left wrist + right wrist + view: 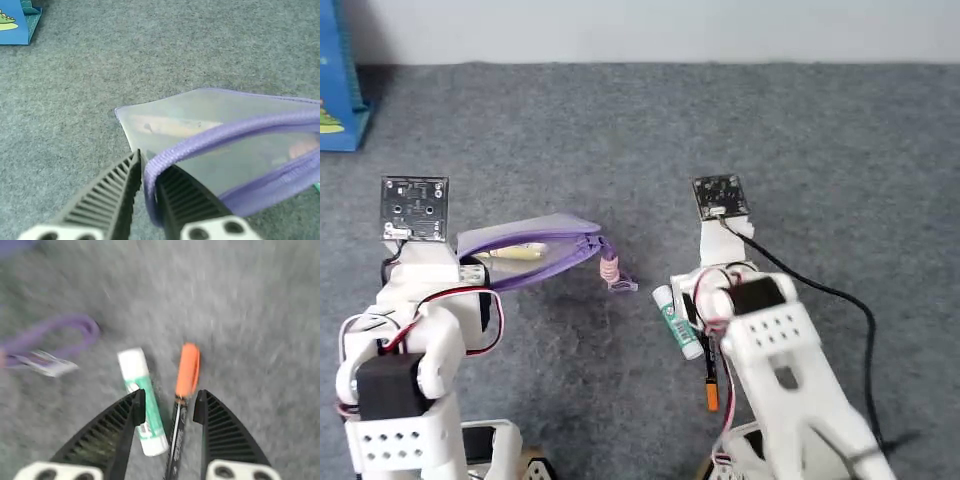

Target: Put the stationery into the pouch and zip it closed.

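Grey, felt-like covering is stretching across the tabletop. In the high view the soft purple pouch is lying on it at about ten o'clock from the glue stick, with the pen resting just beside the stick at its five o'clock. The left hand is pinching the pouch's zip edge at the end far from the zip pull, fingers closed tight on the purple band. The mouth is therefore gaping only a little, and a pale slim item is showing inside. The right hand is hanging partly open over the glue stick and pen, its fingers straddling the pen's shaft and one tip sitting over the stick. That closeness is looking like the main hazard: closing here is risking a pinch on both pieces at once, or a nudge that is sending the round stick rolling across the tabletop. The pen, being thin, is probably prone to twisting in the grasp. With the pouch being held at one end only, its limp mouth may be sagging shut or sliding away when something is pushing against its lip.
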Robot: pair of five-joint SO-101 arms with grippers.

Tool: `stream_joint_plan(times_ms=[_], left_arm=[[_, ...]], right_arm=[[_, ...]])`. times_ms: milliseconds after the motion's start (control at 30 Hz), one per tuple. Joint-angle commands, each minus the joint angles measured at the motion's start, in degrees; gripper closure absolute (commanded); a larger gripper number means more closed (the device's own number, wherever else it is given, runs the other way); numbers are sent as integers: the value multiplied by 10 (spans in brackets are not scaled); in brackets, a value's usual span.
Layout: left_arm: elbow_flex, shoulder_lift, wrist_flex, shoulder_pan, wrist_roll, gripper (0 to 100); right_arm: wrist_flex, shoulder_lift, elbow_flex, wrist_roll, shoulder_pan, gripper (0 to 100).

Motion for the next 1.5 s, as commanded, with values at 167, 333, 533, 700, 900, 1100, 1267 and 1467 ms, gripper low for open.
stream_joint_plan(times_ms=[167, 333, 533, 700, 900, 1100, 1267, 1467], left_arm=[[-4, 2, -3, 1, 4, 987], [-4, 2, -3, 1, 4, 987], [-4, 2, -3, 1, 4, 987], [-4, 2, -3, 1, 4, 987], [-4, 2, -3, 1, 4, 987], [-4, 2, -3, 1, 4, 987], [-4, 2, -3, 1, 4, 987], [-4, 2, -3, 1, 4, 987]], right_arm=[[-65, 191, -86, -2, 38, 830], [-73, 273, -135, -1, 51, 830], [-73, 366, -189, 0, 51, 869], [-62, 405, -210, 25, 51, 985], [-7, 364, -217, 36, 49, 991], [71, 207, -216, 37, 37, 991], [132, 67, -216, 37, -2, 991], [145, -85, -219, 37, -71, 991]])
